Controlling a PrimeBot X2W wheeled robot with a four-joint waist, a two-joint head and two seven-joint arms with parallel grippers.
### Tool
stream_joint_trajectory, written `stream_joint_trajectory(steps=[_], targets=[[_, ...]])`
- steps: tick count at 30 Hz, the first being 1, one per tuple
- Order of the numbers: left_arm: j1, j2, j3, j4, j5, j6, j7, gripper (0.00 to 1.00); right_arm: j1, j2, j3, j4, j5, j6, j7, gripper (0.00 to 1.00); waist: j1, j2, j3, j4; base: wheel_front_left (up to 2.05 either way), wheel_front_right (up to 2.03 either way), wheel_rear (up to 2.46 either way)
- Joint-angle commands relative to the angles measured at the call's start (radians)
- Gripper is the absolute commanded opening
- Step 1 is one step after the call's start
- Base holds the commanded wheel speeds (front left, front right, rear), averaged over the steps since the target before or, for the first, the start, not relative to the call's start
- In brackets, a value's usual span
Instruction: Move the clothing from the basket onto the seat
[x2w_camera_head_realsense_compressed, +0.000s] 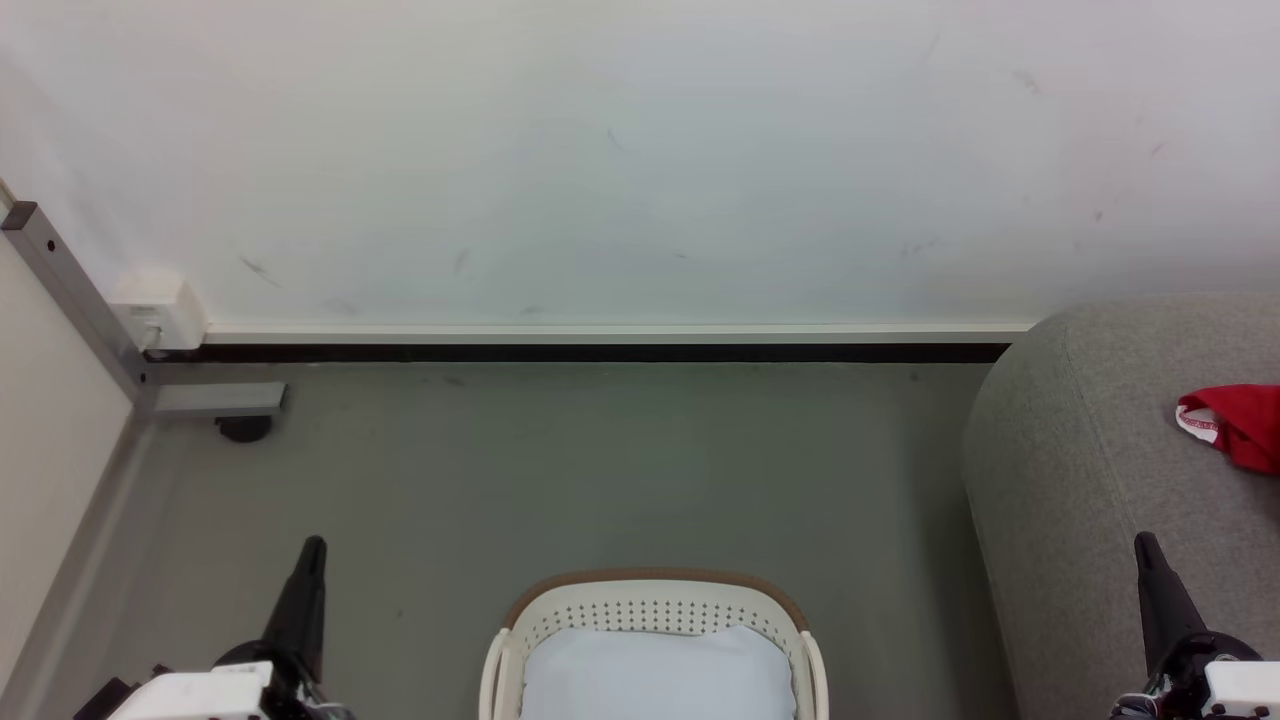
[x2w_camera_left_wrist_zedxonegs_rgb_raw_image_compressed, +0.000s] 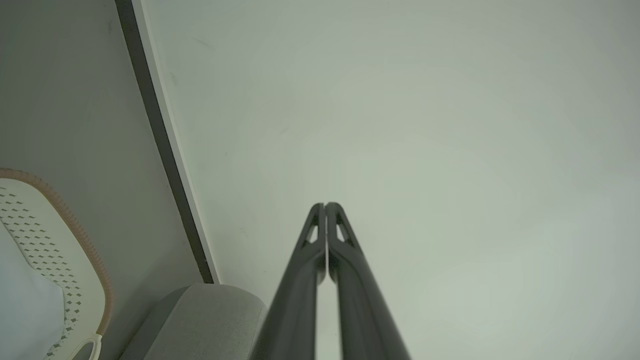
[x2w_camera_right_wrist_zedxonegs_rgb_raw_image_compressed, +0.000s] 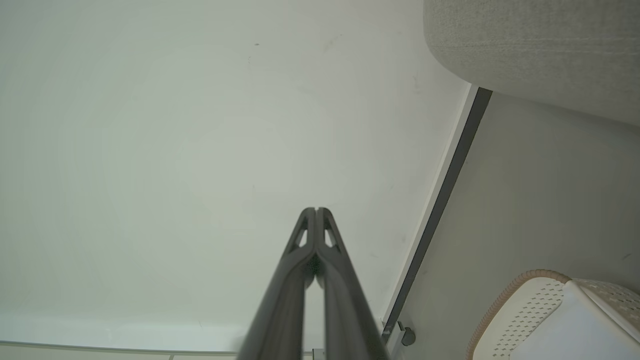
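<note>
The cream-white basket (x2w_camera_head_realsense_compressed: 655, 610) with a brown rim stands on the floor at the bottom centre of the head view; a pale blue-white cloth lining fills its inside. It also shows as the basket (x2w_camera_left_wrist_zedxonegs_rgb_raw_image_compressed: 55, 250) and the basket (x2w_camera_right_wrist_zedxonegs_rgb_raw_image_compressed: 530, 305) in the wrist views. A red piece of clothing (x2w_camera_head_realsense_compressed: 1240, 422) with a white band lies on the grey seat (x2w_camera_head_realsense_compressed: 1090, 480) at the right edge. My left gripper (x2w_camera_head_realsense_compressed: 312, 545) is shut and empty at the lower left, its tips pressed together (x2w_camera_left_wrist_zedxonegs_rgb_raw_image_compressed: 325, 205). My right gripper (x2w_camera_head_realsense_compressed: 1145, 540) is shut and empty beside the seat's arm, tips touching (x2w_camera_right_wrist_zedxonegs_rgb_raw_image_compressed: 316, 210).
A white wall with a dark baseboard (x2w_camera_head_realsense_compressed: 600, 352) runs across the back. A grey metal frame leg (x2w_camera_head_realsense_compressed: 90, 320) with a caster and a white box (x2w_camera_head_realsense_compressed: 160, 308) stands in the left corner. Grey floor (x2w_camera_head_realsense_compressed: 600, 470) lies between basket and wall.
</note>
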Motion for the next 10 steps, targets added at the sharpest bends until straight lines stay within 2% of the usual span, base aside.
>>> stream_joint_trajectory(steps=[1,10], targets=[[-0.009,0.002,0.002,-0.003,-0.013,-0.005,0.003,0.0,-0.012,-0.006,-0.003,-0.004,0.002,-0.002,0.002,0.0,0.0,0.0,0.0,0.0,0.0,0.0,0.0],[-0.009,0.002,0.002,-0.003,-0.013,-0.005,0.003,0.0,-0.012,-0.006,-0.003,-0.004,0.002,-0.002,0.002,0.0,0.0,0.0,0.0,0.0,0.0,0.0,0.0]])
